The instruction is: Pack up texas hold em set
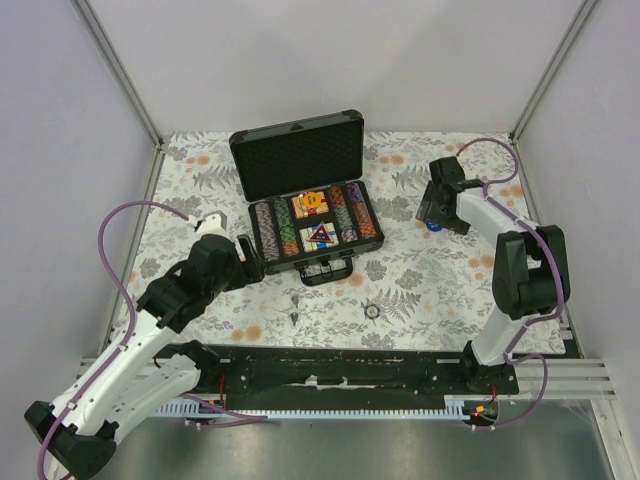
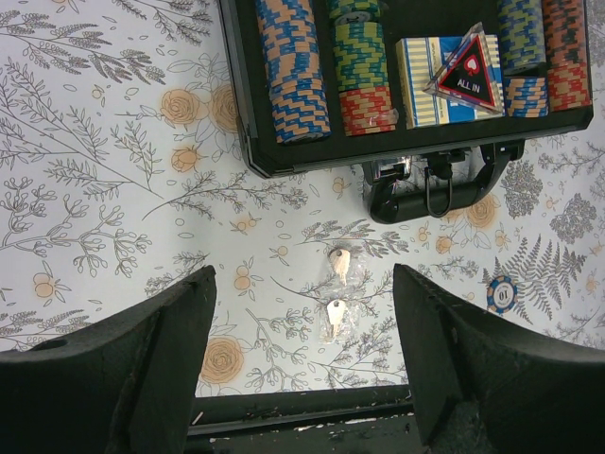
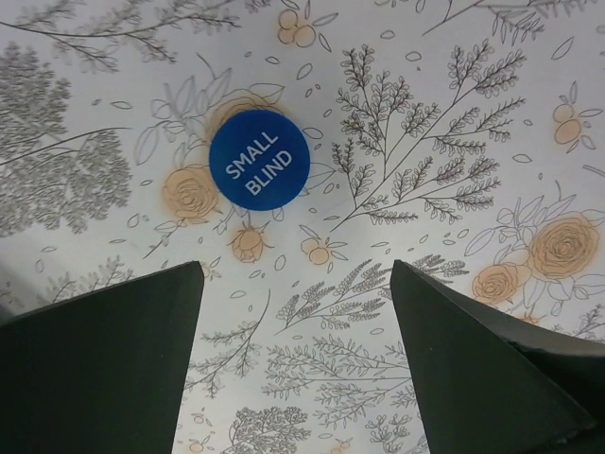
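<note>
Top external view: table covered by a floral cloth [image 1: 200,320] in grey and orange, boxed in by plain pale walls [image 1: 330,60] with metal corner posts [image 1: 120,70]; a black mounting rail [image 1: 350,365] runs along the near edge under both arm bases.

The case [image 2: 242,95] sits open at table centre, with its foam-lined lid [image 1: 298,160] standing up at the back and its handle [image 1: 328,272] facing the arms. Rows of striped chips [image 1: 285,228] fill the tray. A blue deck [image 2: 421,85] lies in the middle slot with a triangular ALL IN marker [image 2: 468,68] on top, and a red deck [image 1: 312,203] lies behind it. Outside the case, on the cloth, are two small keys [image 2: 337,293] just in front of the handle, one loose chip [image 2: 502,294] to their right, and the blue SMALL BLIND button [image 3: 260,159] well to the right of the case.

Left gripper [image 2: 302,274] is spread wide and holds nothing, just off the case's front left corner — the keys show on the cloth between its fingers, untouched.

Right gripper [image 3: 297,265] is also spread wide and empty — it points down at the cloth, the button lies just past its fingertips on the left-finger side, and nothing touches it.
</note>
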`<act>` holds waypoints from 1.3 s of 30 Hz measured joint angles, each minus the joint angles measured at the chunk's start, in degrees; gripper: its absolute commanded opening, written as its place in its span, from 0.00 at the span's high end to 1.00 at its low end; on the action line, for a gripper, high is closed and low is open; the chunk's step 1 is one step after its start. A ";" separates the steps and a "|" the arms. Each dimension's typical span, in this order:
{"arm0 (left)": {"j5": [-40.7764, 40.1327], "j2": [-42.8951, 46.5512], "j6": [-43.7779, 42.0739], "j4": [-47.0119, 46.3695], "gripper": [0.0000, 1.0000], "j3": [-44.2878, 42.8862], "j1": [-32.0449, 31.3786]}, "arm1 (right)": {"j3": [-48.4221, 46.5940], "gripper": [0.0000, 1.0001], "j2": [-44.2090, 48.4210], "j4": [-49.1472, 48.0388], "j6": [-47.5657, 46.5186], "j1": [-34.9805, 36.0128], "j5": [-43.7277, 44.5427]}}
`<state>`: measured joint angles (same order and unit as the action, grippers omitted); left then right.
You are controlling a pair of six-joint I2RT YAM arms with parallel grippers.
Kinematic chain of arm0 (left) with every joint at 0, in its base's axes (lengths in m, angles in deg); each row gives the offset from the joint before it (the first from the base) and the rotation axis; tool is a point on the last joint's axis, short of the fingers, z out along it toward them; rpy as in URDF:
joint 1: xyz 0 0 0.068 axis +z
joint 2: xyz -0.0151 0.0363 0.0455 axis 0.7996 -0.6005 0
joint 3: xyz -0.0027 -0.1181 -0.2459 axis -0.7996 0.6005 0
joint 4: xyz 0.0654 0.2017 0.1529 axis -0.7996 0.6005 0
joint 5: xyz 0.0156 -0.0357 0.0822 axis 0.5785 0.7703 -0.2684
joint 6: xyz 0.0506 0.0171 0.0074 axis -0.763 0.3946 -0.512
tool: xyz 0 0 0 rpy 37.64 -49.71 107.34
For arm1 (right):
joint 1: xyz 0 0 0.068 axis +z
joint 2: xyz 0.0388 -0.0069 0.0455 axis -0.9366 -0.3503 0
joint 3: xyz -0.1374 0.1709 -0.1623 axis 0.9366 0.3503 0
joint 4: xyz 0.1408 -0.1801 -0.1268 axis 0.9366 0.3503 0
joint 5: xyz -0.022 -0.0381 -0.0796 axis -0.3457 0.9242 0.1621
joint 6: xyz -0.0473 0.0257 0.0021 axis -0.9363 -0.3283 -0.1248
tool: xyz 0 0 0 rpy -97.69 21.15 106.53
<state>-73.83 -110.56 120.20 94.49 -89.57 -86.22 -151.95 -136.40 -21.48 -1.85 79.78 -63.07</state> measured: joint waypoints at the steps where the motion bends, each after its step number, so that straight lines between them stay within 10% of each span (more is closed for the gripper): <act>1: 0.00 0.00 0.00 0.00 0.19 0.00 0.00 | 0.00 0.12 -1.07 -0.13 0.42 -0.76 -0.55; 39: 0.00 -0.15 0.00 0.00 0.19 0.00 0.00 | -9.51 0.45 -16.00 -1.29 1.14 -4.72 -6.34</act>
<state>-73.83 -110.71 120.20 94.49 -89.57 -86.22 -161.45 -152.40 -22.77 -0.71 75.06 -69.41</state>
